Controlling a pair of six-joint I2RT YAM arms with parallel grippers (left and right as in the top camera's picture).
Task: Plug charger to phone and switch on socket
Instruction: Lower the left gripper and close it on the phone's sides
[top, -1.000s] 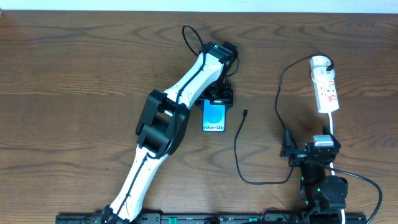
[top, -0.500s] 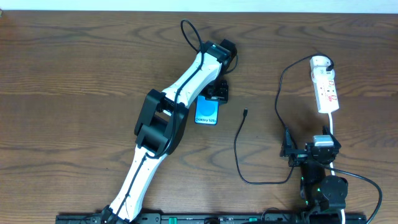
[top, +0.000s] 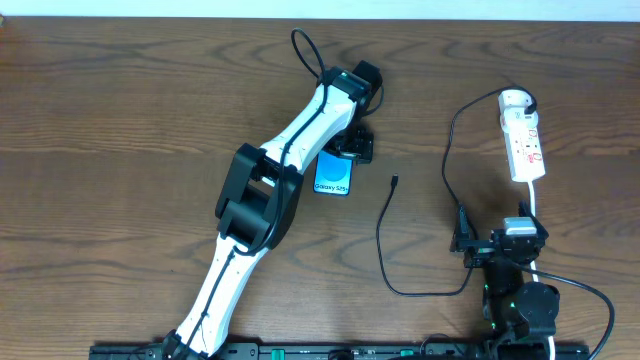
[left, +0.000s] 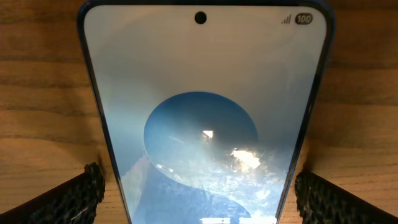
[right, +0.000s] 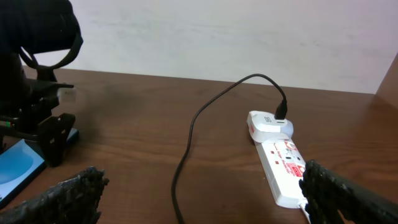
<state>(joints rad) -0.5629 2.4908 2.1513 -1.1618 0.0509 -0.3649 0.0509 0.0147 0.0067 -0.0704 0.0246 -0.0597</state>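
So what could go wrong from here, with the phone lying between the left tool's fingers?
1. The left tool straddles the phone closely, so pulling away could knock it askew.
2. The charger tip is tiny and lies apart from the phone, so it may be easy to miss or push away when gripping.
3. Its cable runs close by the right tool, and a reach toward the socket might snag it.

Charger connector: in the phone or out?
Out: the charger has its connector tip lying on the table, right of the phone, with bare wood showing between them.
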